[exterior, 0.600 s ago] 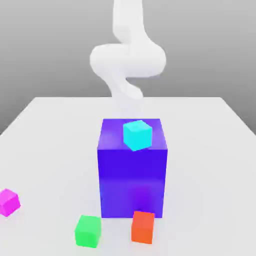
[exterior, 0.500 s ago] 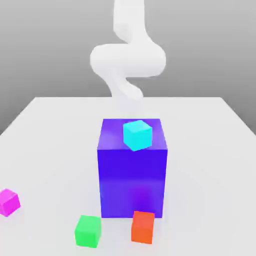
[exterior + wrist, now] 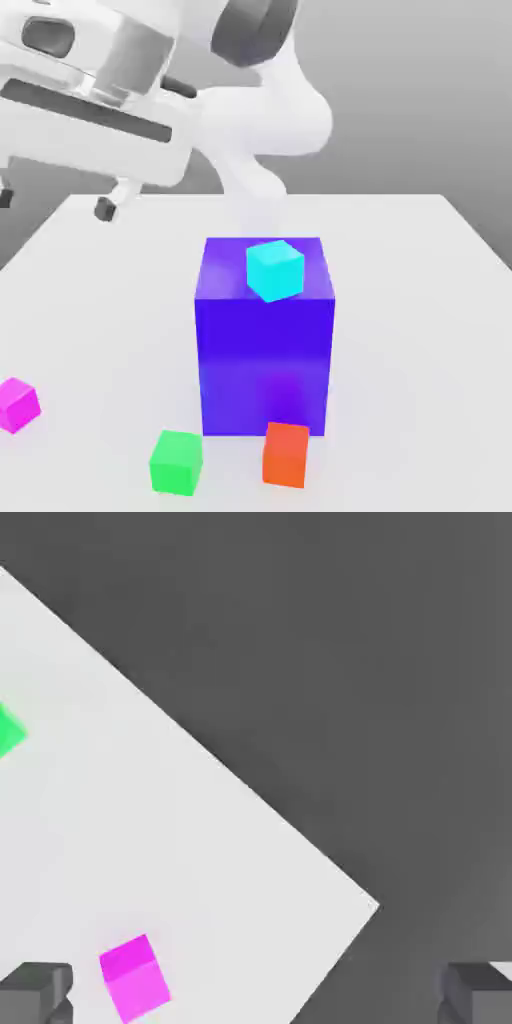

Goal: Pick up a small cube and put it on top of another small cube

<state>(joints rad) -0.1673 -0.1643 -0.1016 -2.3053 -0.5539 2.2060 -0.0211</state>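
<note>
The small magenta cube lies on the white table near its edge at the exterior view's left. In the hand view the same magenta cube rests on the table far below my hand, close to one dark fingertip. My gripper hangs high above the table's left side, open, with nothing between its fingers. A green cube and an orange-red cube sit at the front, the orange-red one a little in front of the blue block. A cyan cube rests on top of that block.
A large blue block stands at the table's middle, much taller than the small cubes. The white arm curves up behind it. The table's edge runs close to the magenta cube, with dark floor beyond.
My hand has swung into the exterior view at the upper left, high over the table's left side. None of the cubes has moved.
</note>
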